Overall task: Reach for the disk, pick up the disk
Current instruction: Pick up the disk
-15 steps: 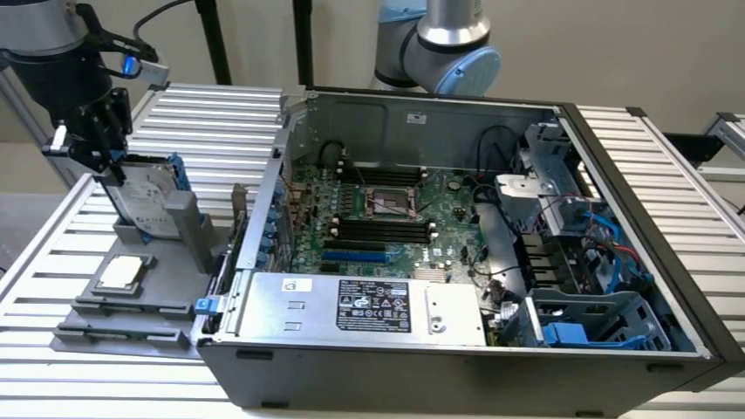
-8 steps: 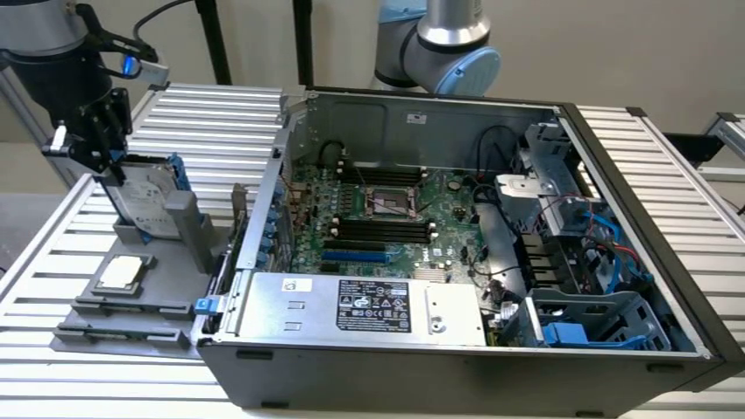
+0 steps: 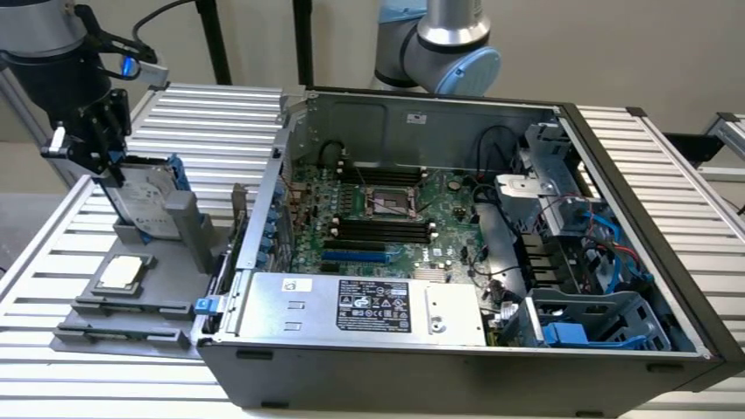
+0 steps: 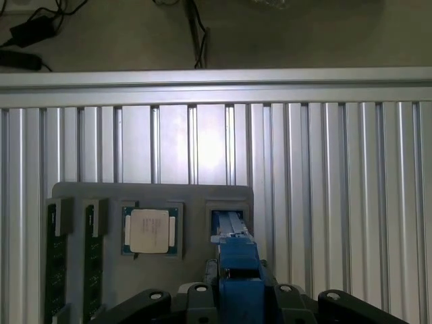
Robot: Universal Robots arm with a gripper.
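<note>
The disk (image 3: 146,199), a silver-grey drive with a white label in a blue carrier, stands on edge in a slot of the grey holder (image 3: 174,231) at the exterior view's left. My gripper (image 3: 114,166) comes down from above onto the disk's upper end and is shut on it. In the wrist view the carrier's blue edge (image 4: 237,260) runs from the holder's slot up into my gripper (image 4: 239,280), whose black parts press against it on both sides. The disk's lower end still sits in the slot.
A small square chip (image 3: 124,274) and two memory sticks (image 4: 55,260) lie in the same grey holder. The open computer case (image 3: 466,218) stands close on the exterior view's right, with a silver box (image 3: 361,305) inside. All rest on a ribbed aluminium table (image 4: 324,175).
</note>
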